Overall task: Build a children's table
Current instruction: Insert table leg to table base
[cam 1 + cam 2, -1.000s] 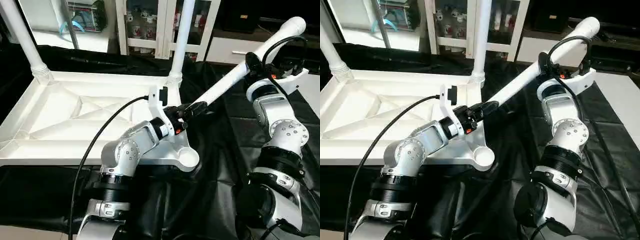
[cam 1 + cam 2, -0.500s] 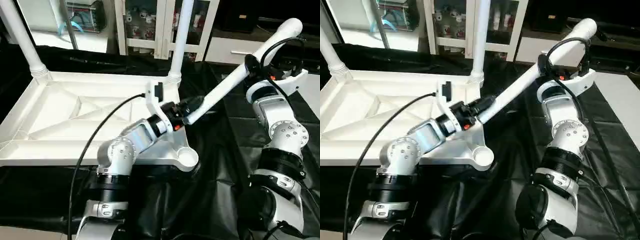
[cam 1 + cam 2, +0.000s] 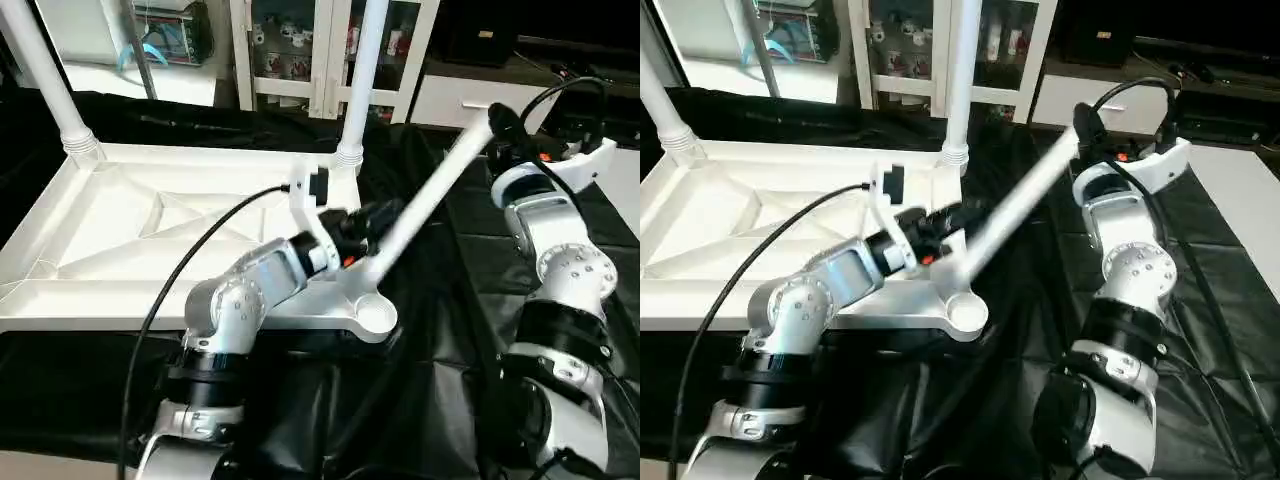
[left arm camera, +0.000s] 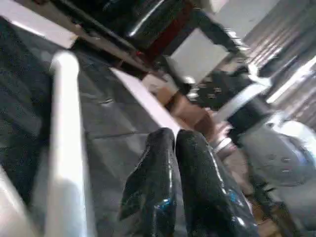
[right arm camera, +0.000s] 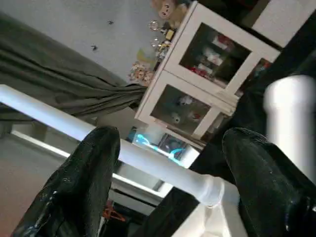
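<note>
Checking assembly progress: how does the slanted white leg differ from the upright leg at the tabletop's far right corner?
The slanted white plastic leg leans diagonally above the black cloth; the far right white leg stands upright. The upright leg sits in its corner socket; the slanted leg's lower end is by the empty near socket, unseated. Both are white, round legs.

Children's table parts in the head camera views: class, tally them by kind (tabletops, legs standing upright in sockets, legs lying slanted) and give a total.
tabletop: 1
upright legs in corner sockets: 2, the far-left leg and the far-right leg
slanted leg: 1
Total: 4
</note>
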### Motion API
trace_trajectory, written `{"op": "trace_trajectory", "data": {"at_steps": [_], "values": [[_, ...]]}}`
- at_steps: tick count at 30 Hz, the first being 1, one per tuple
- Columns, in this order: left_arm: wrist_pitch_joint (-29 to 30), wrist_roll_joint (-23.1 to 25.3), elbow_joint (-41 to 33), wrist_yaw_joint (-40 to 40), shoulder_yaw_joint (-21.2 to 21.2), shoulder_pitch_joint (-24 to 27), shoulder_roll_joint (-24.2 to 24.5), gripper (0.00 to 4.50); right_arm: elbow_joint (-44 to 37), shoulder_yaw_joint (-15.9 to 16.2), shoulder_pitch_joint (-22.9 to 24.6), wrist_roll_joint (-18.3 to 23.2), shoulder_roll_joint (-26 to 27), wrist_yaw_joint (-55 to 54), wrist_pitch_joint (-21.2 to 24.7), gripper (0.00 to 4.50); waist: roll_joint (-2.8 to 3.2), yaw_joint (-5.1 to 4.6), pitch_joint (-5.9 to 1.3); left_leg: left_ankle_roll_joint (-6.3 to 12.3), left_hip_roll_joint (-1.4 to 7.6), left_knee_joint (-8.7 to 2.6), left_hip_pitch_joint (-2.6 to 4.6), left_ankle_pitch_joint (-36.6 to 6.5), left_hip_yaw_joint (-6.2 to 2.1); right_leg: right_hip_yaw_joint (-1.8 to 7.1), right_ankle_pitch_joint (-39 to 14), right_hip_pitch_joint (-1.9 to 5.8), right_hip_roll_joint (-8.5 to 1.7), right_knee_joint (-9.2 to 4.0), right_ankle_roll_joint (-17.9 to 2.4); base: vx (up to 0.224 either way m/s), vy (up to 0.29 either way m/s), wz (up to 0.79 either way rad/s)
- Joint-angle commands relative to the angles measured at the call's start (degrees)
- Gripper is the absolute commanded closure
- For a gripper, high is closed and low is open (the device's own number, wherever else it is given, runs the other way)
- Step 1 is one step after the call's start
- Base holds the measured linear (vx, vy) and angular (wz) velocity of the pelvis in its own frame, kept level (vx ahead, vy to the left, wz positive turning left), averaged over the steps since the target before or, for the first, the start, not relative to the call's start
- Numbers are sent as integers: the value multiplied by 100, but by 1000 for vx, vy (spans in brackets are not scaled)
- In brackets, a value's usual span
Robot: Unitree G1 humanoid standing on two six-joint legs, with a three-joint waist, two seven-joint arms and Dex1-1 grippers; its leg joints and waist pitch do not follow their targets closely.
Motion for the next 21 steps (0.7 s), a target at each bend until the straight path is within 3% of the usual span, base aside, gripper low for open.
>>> {"op": "trace_trajectory", "data": {"at_steps": [1,9,11,15,18,20,21], "values": [[-59,84,31,-2,17,-25,36,446,-173,64,117,72,18,-48,36,93,-36,-20,-467,79,233,-350,143,-601,-102,229,-854,296,-251,-331,-732,0,0,0],[-248,193,161,-83,-63,-164,234,450,-171,235,264,-57,-139,0,117,171,-33,-38,-465,-38,234,-361,152,-748,-107,227,-1017,285,-247,-348,-687,0,0,0],[-337,285,193,-69,-106,-175,245,450,-92,699,462,-570,-439,198,289,184,-34,-27,-463,-64,232,-358,148,-711,-106,228,-1001,291,-243,-352,-668,0,0,0],[-429,346,249,-27,-138,-160,274,450,-39,1140,677,-1030,-659,302,425,196,-44,-17,-472,-103,226,-354,122,-692,-116,234,-1049,314,-261,-355,-643,0,0,0],[-541,499,291,-22,-223,-129,377,450,79,1677,924,-1546,-934,436,484,196,-52,-15,-473,-98,230,-349,119,-681,-126,225,-1053,314,-258,-359,-663,0,0,0],[-557,532,294,-35,-240,-128,407,450,110,1780,968,-1649,-1010,454,502,196,-50,-20,-474,-97,230,-347,126,-713,-120,235,-1055,308,-264,-356,-677,0,0,0],[-584,574,298,-62,-271,-127,448,450,135,1923,1017,-1763,-1116,546,508,172,-55,-22,-471,-78,230,-344,125,-774,-120,234,-1123,308,-270,-365,-695,0,0,0]]}}
